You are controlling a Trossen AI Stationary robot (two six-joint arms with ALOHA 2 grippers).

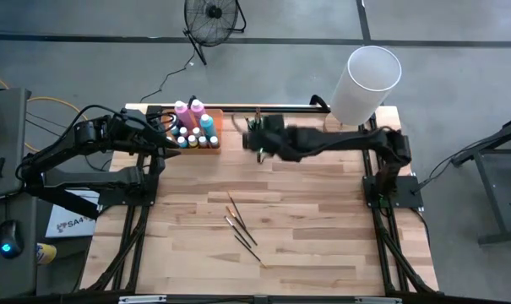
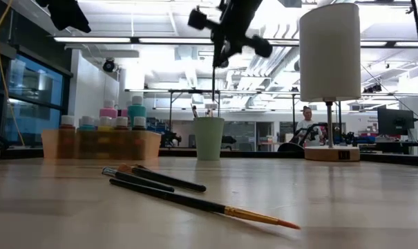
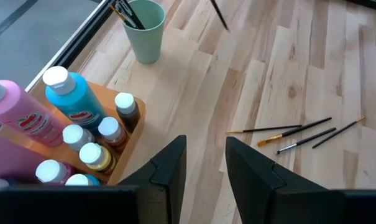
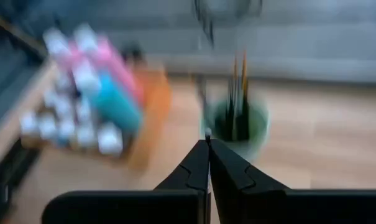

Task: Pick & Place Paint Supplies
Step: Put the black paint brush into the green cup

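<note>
An orange tray (image 1: 213, 142) at the table's far edge holds small pale-capped paint bottles (image 3: 91, 152), a blue bottle (image 3: 76, 102) and pink ones (image 1: 187, 110). To its right stands the green cup (image 2: 209, 138) with brushes (image 4: 237, 87) in it. My right gripper (image 2: 222, 43) is above the cup, shut on a thin dark brush (image 2: 213, 76). Several brushes (image 1: 242, 226) lie flat on the table's middle. My left gripper (image 3: 206, 165) is open above the table beside the tray's near left corner, touching nothing. My right gripper pinches the dark brush by its upper end (image 2: 215, 54) between its two shut fingers, coming from above. The brush hangs upright below the fingers, lifted clear, with its lower end just above the green cup's rim.
A tall white cylinder (image 1: 369, 80) on a wooden base (image 2: 331, 153) stands at the table's far right corner. A dark rail (image 1: 263, 107) runs along the far edge. Bare wood lies around the loose brushes (image 3: 299, 134) toward the near edge.
</note>
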